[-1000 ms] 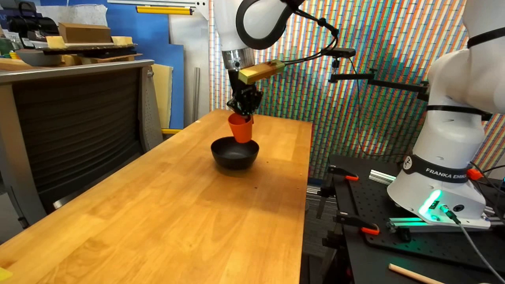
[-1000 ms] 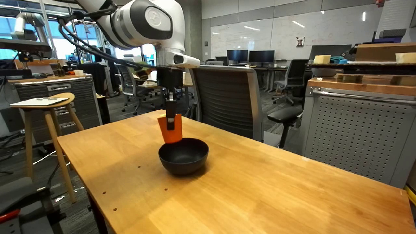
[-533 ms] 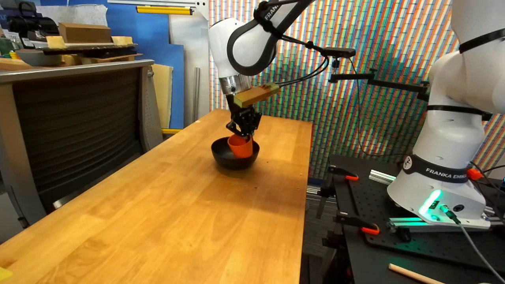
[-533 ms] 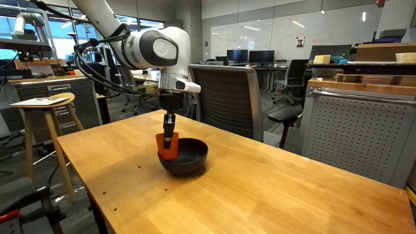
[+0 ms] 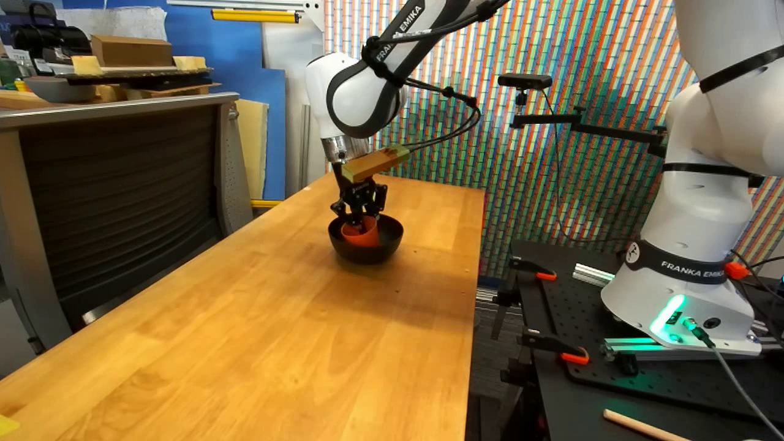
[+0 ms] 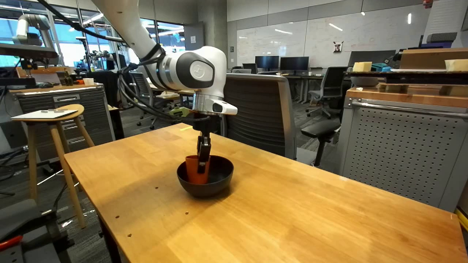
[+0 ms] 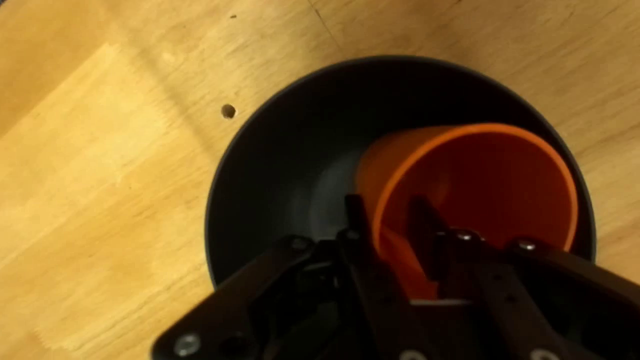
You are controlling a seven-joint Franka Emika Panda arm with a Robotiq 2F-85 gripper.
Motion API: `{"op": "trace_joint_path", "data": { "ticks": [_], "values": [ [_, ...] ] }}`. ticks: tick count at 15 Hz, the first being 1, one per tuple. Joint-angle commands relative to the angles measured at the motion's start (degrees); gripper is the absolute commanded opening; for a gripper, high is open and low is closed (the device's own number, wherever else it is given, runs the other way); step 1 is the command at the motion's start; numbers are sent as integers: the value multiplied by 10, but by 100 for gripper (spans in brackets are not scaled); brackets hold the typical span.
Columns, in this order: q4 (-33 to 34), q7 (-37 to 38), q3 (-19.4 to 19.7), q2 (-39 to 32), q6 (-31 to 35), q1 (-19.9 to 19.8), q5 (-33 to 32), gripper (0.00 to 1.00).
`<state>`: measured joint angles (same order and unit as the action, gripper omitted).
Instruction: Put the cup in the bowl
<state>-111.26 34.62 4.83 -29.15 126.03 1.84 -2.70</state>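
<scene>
Gripper (image 7: 389, 212), slightly parted, seemingly empty, straddles wall of cup (image 6: 194, 170) (likely light, stiff, best rim-held) in bowl (image 6: 208, 190) toward short table edge (image 6: 126, 141).

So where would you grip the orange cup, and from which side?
The cup is probably best pinched by its thin rim, from above, since its mouth faces up. Take the side facing the center of the bowl, where the gripper straddles the wall; the opposite side lies near the bowl's edge.
</scene>
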Motion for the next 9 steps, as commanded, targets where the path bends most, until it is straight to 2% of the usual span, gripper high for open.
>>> {"op": "trace_joint_path", "data": {
  "ticks": [1,4,6,8,9],
  "values": [
    [56,-25,3,-12,-20,-7,27,61],
    [77,-22,3,3,-26,-3,30,85],
    [85,-36,-7,15,-52,-3,40,99],
    [61,-83,-33,48,-83,-8,77,100],
    [26,-109,-40,81,-89,-3,83,100]
  ]
}}
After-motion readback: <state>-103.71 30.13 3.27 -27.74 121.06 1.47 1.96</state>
